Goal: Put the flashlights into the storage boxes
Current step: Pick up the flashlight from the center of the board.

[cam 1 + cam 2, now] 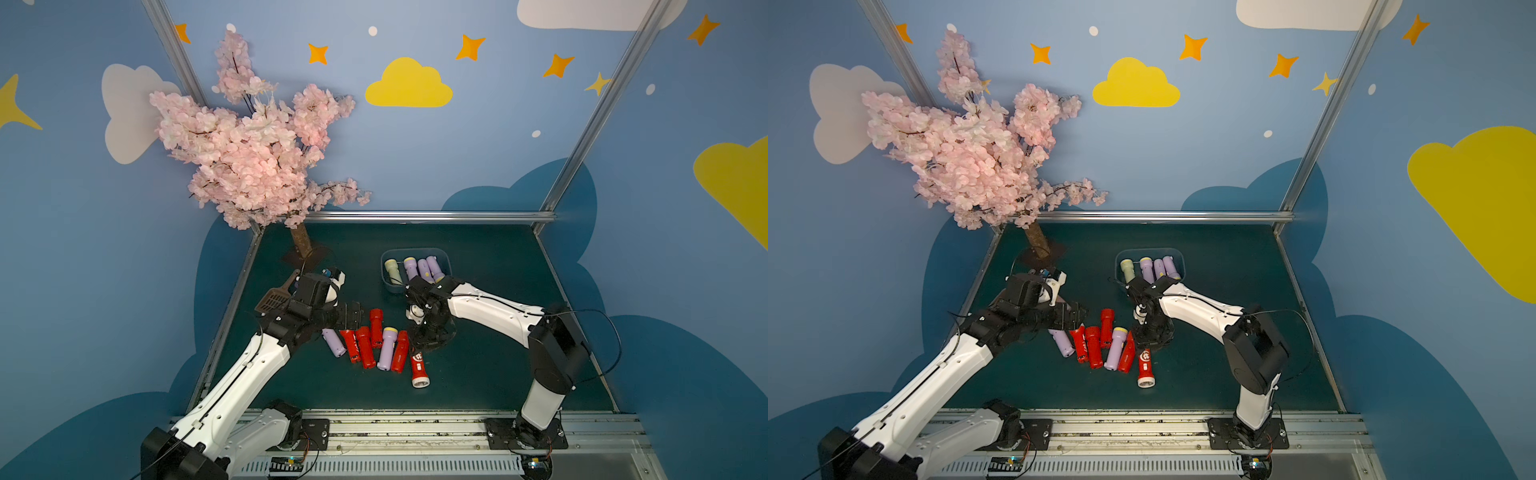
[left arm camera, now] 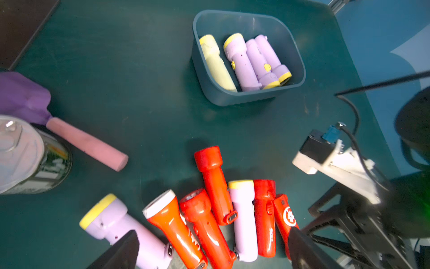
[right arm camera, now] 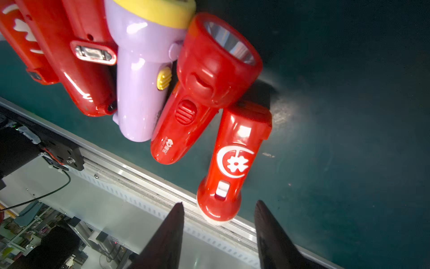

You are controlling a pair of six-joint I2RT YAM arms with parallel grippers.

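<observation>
Your right gripper (image 3: pixel 218 203), jaws part-open & empty, hangs over the red plastic moon-emblem flashlight (image 3: pixel 235 158), its head lined up betw. the tips, so prob. the next pick. Your left gripper (image 2: pixel 213 230) gapes wide above the pile of red/lavender flashlights (image 2: pixel 216 186). The slate-blue rounded plastic tub (image 2: pixel 246 97) sits ahead of it, w/ four flashlights already inside.

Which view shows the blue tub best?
Left wrist: the tub is whole, four flashlights inside. Both top views show it small, near rim partly behind the right arm. Right wrist misses it.
</observation>
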